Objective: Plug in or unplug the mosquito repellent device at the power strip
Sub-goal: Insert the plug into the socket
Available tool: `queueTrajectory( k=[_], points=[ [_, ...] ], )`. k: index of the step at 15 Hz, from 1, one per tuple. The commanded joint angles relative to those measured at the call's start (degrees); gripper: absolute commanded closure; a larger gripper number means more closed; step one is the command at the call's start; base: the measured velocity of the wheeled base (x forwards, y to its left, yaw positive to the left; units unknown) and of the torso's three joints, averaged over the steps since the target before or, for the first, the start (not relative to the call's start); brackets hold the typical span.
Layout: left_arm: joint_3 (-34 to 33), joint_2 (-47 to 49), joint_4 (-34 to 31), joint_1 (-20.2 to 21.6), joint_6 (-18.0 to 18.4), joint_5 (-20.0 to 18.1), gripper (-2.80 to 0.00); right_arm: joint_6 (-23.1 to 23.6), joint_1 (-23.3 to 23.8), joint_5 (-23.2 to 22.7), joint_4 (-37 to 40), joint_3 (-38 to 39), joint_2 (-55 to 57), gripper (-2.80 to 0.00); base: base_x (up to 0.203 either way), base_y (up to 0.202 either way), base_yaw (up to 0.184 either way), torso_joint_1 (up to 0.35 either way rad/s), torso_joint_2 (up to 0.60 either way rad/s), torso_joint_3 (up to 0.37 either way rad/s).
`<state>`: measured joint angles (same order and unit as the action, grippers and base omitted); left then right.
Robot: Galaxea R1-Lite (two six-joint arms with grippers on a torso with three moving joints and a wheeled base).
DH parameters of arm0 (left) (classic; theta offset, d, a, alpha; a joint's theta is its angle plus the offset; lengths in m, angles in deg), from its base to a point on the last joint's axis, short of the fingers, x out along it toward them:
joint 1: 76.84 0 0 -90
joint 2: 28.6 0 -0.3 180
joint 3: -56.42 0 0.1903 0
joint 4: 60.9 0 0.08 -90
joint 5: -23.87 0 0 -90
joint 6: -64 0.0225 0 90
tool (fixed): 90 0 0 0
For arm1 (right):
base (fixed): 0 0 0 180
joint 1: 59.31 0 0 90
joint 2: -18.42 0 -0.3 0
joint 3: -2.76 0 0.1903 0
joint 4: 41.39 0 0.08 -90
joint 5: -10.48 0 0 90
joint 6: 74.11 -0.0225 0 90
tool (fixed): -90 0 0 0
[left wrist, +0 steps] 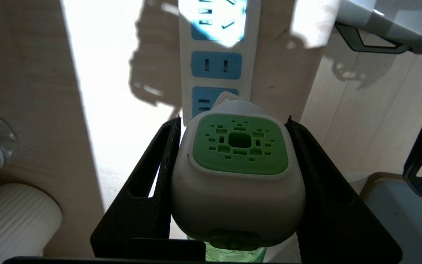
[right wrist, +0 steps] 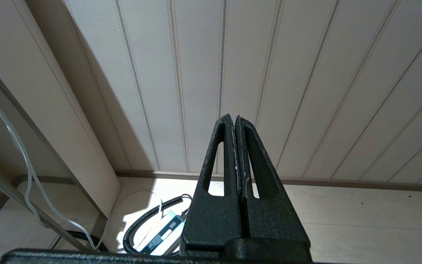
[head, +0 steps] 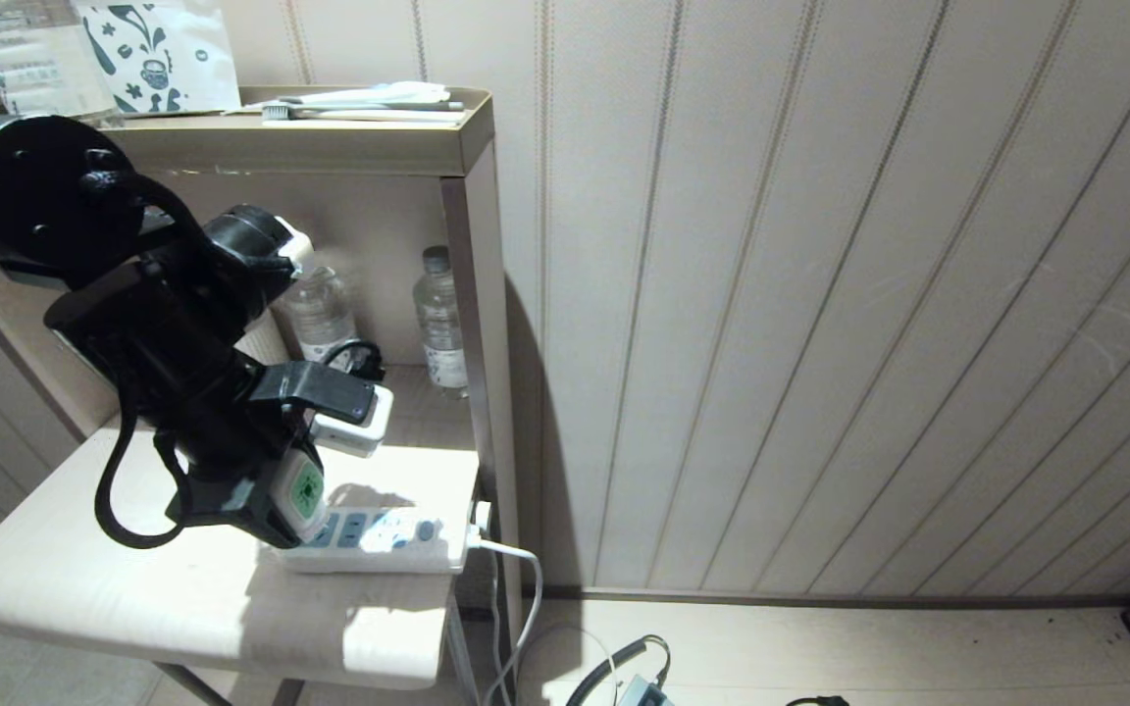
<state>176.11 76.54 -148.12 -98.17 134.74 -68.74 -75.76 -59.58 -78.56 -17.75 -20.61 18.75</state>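
My left gripper (head: 322, 469) is shut on the mosquito repellent device (head: 306, 490), its black fingers (left wrist: 159, 161) pressed on both sides of the white head. The green square face (left wrist: 239, 143) points up at the wrist camera, and the green bottle shows just below the head. The device sits tilted over the near end of the white power strip (head: 384, 534), right at the last blue socket (left wrist: 205, 101). Its prongs are hidden, so contact with the socket cannot be told. Two more blue sockets (left wrist: 216, 65) lie bare beyond it. My right gripper (right wrist: 234, 118) is shut and empty, parked facing the wall.
The strip lies on a pale low table (head: 114, 579) beside a shelf post (head: 482, 324). Two clear water bottles (head: 440, 319) stand behind it. The strip's white cord (head: 516, 588) drops to the floor, where a coiled black cable (right wrist: 148, 220) lies.
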Motion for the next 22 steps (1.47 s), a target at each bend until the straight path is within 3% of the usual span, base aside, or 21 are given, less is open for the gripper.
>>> queueTrajectory(
  k=[1, 13, 17, 22],
  points=[
    [2.1, 3.0, -0.3, 0.0, 0.3, -0.1, 0.00, 0.0, 0.0, 0.0, 0.0, 0.0, 0.0, 0.00, 0.000, 0.000, 0.000, 0.000, 0.00, 0.000],
    [6.6, 5.2, -4.7, -1.8, -1.1, 0.3, 0.00, 0.0, 0.0, 0.0, 0.0, 0.0, 0.0, 0.00, 0.000, 0.000, 0.000, 0.000, 0.00, 0.000],
    [8.7, 7.6, -4.3, -3.8, -7.4, 1.0, 0.00, 0.0, 0.0, 0.0, 0.0, 0.0, 0.0, 0.00, 0.000, 0.000, 0.000, 0.000, 0.00, 0.000],
    [8.4, 8.1, -4.9, -3.6, -11.9, 1.4, 0.00, 0.0, 0.0, 0.0, 0.0, 0.0, 0.0, 0.00, 0.000, 0.000, 0.000, 0.000, 0.00, 0.000]
  ],
)
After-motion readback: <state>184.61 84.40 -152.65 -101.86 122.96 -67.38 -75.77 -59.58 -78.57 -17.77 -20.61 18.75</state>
